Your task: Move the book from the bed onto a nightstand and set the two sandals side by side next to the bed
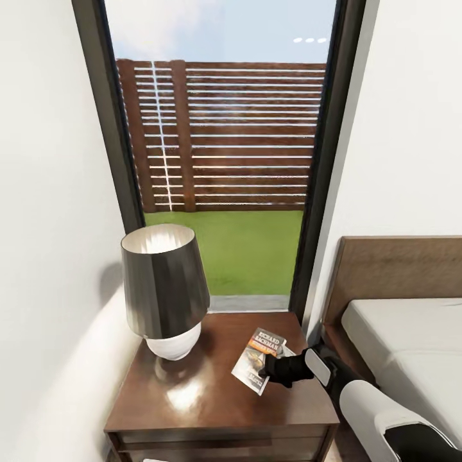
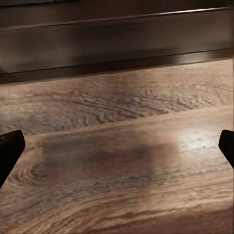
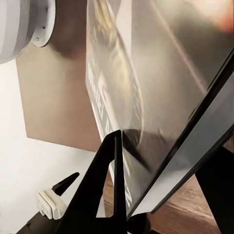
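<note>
Looking down from the head view, the nightstand (image 1: 192, 391) stands below a tall dark-framed window (image 1: 221, 154), with a lamp (image 1: 163, 289) on the left part of its glossy surface. The right tool (image 1: 264, 371) reaches in from the bed (image 1: 404, 333) side and is clamped on the book (image 1: 258, 359), which sits at the right part of the nightstand top, its lettered cover facing up; whether it rests flat there I cannot tell. In the left wrist view, the left tool (image 2: 117, 146) has its two dark fingertips (image 2: 9, 148) wide apart at the frame's edges, over wood-plank floor (image 2: 117, 161). In the right wrist view, the book (image 3: 146, 97) fills the frame close up, edge on, pinched between the dark fingers (image 3: 105, 185).
</note>
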